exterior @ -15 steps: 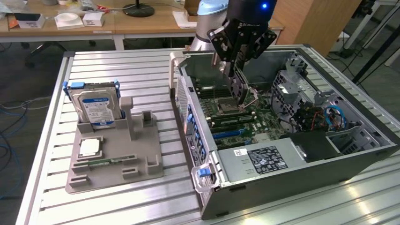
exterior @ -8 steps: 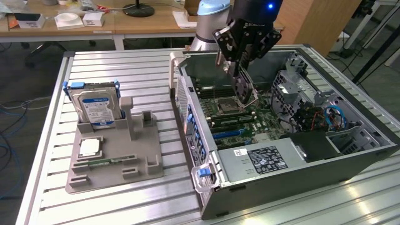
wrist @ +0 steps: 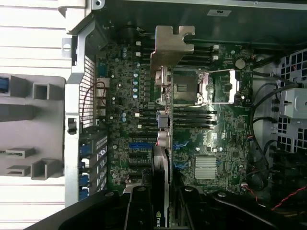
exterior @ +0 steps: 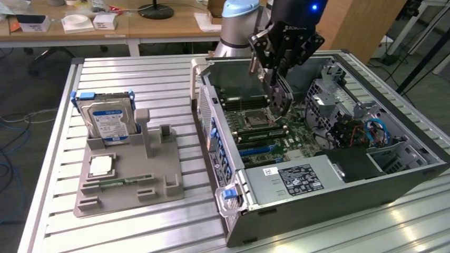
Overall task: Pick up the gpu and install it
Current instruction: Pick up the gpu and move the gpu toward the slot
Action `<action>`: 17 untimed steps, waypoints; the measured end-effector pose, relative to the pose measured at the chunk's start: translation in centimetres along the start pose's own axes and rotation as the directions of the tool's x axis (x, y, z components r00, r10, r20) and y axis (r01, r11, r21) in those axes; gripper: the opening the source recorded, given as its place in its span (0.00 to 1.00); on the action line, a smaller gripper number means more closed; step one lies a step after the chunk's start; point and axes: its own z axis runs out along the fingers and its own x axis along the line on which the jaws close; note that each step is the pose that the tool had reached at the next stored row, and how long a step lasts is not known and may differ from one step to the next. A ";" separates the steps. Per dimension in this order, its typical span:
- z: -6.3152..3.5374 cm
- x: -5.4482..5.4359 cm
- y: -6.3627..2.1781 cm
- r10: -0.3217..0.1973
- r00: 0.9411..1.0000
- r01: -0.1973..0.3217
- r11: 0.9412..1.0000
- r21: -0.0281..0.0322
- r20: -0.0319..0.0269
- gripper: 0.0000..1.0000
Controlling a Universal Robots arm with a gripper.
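Gripper (exterior: 269,74) clamped on gpu (exterior: 283,103) | you hold it edge-on above the motherboard (wrist: 220,143) inside the open case (exterior: 422,158), likely for slot alignment | not seated.

Robot arm (exterior: 239,23), silver and blue, stands at the far edge of the counter (exterior: 126,79), its wrist pointing downward. The black gripper (exterior: 270,73) has its jaws closed on the gpu (exterior: 281,97), which hangs edge-on below them.
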 end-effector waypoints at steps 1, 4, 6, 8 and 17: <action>0.00 -0.2 0.00 0.000 1.000 0.000 1.000 0.000 0.000 0.26; 0.02 -0.7 0.00 0.000 1.000 0.000 1.000 0.000 0.000 0.26; 0.03 -1.1 0.00 0.000 1.000 0.000 1.000 0.000 0.000 0.26; 0.04 -1.5 0.00 0.000 1.000 0.000 1.000 0.000 0.000 0.26; 0.06 -2.5 0.01 -0.002 1.000 0.002 1.000 0.000 0.000 0.26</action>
